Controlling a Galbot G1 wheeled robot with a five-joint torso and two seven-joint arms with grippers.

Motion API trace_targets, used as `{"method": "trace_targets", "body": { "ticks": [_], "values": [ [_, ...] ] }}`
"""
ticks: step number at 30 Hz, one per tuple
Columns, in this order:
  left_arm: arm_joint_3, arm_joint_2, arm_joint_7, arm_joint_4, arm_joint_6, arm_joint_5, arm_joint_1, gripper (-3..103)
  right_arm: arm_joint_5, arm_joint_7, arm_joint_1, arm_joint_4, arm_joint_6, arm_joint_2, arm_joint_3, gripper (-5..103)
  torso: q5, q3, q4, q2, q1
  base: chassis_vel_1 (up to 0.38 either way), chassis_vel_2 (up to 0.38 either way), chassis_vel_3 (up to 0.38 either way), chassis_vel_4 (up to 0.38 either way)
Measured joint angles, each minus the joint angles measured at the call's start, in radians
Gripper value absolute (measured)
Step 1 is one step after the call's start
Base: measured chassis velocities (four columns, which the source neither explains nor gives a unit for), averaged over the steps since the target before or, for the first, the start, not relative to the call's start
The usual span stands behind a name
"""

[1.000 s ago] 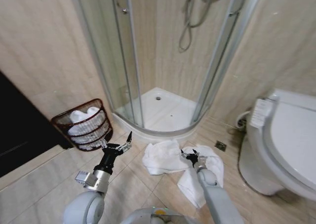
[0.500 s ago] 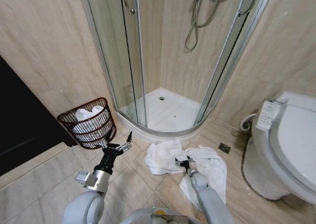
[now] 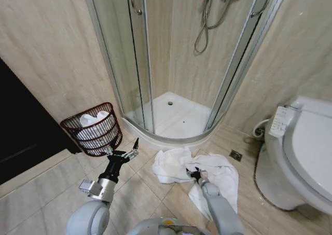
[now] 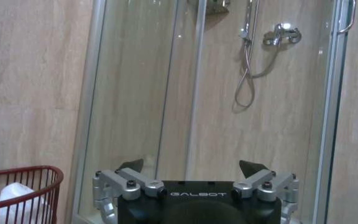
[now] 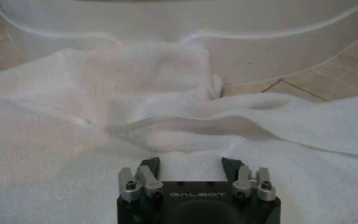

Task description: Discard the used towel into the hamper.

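Towel (image 3: 192,170) is the landmark: crumpled and white, it sprawls over the floor tiles just in front of the shower tray (image 3: 171,118), with the toilet (image 3: 298,152) off to the robot's right of it. Because it spreads so widely, a pinch on one fold would likely lift only a corner, leaving the rest to drag or slip free on the way across. The hamper (image 3: 93,128) stands well to the left of the towel against the wall and already holds white cloth up near its rim, so a bulky towel could catch on the wire ribs or hang over the edge. The right gripper (image 3: 196,174) is down on the towel's middle, fingers (image 5: 147,166) spread wide around a ridge of cloth and not yet closed. The left gripper (image 3: 124,153) waits between towel and hamper, fingers wide and empty. Whether the right fingertips reach under the fold is hard to make out, and the towel's underside is hidden.
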Motion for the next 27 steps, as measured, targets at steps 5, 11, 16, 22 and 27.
{"method": "trace_targets", "body": {
  "ticks": [5, 11, 16, 22, 27],
  "values": [
    [0.0, 0.0, 0.0, 0.0, 0.0, 0.0, 0.0, 100, 0.0, 0.002, 0.002, -0.006, 0.008, 0.0, 0.004, 56, 0.0, 0.0, 0.0, 0.0, 0.0, 0.0, 0.0, 0.0, 0.0],
    [0.0, 0.0, 0.0, 0.0, 0.0, 0.0, 0.0, 100, 0.001, 0.002, 0.001, -0.007, 0.012, -0.001, 0.007, 43, 0.0, 0.0, 0.0001, 0.0, 0.0, 0.0, 0.0, 0.0, 0.0],
    [0.0, 0.0, 0.0, 0.0, 0.0, 0.0, 0.0, 100, 0.001, 0.002, -0.003, -0.009, 0.018, 0.0, 0.009, 31, 0.0001, 0.001, 0.0001, 0.001, 0.0, 0.0, 0.0, 0.0, 0.0],
    [0.0, 0.0, 0.0, 0.0, 0.0, 0.0, 0.0, 100, 0.001, 0.003, -0.01, -0.005, 0.024, 0.0, 0.012, 12, 0.0, 0.001, 0.0, 0.001, 0.0, 0.0, 0.0, 0.0, 0.0],
    [0.0, 0.0, 0.0, 0.0, 0.0, 0.0, 0.0, 100, 0.002, 0.004, -0.015, 0.004, 0.024, 0.0, 0.012, 2, 0.0, 0.001, 0.0, 0.001, 0.0, 0.0, 0.0, 0.0, 0.0]
  ]
}}
